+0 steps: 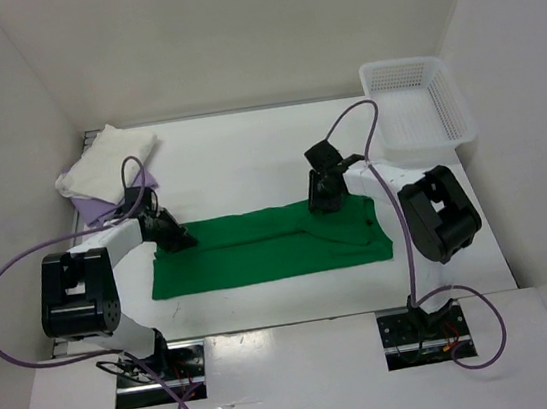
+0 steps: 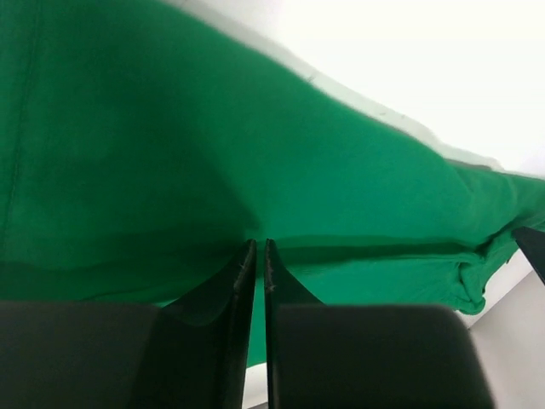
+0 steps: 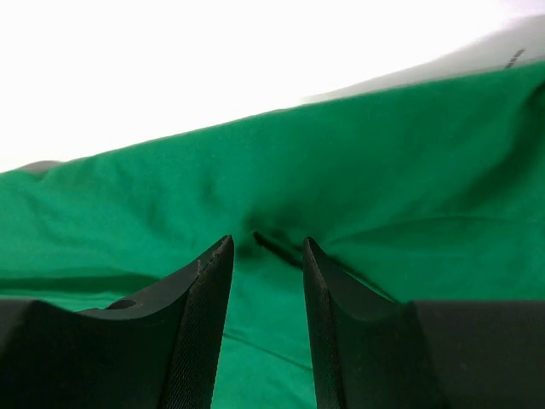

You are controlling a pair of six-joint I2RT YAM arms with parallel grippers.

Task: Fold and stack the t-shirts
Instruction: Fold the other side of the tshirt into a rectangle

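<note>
The green t-shirt [image 1: 260,252] lies flat mid-worktop [image 1: 246,148], folded into 1 long band, while the cream t-shirt [image 1: 111,157] sits folded on the lavender t-shirt [image 1: 85,205] at the far left corner. The left gripper [image 2: 260,243] is closed over the green band's left part, its fingers nearly together. The right gripper [image 3: 266,240] stands narrowly apart over a pucker at the far edge.

Your top view looks down on the whole tabletop [image 1: 247,157] from the 6 o'clock edge. Both wrist views sit very close, looking past their jaws onto the same green t-shirt [image 1: 270,250].
</note>
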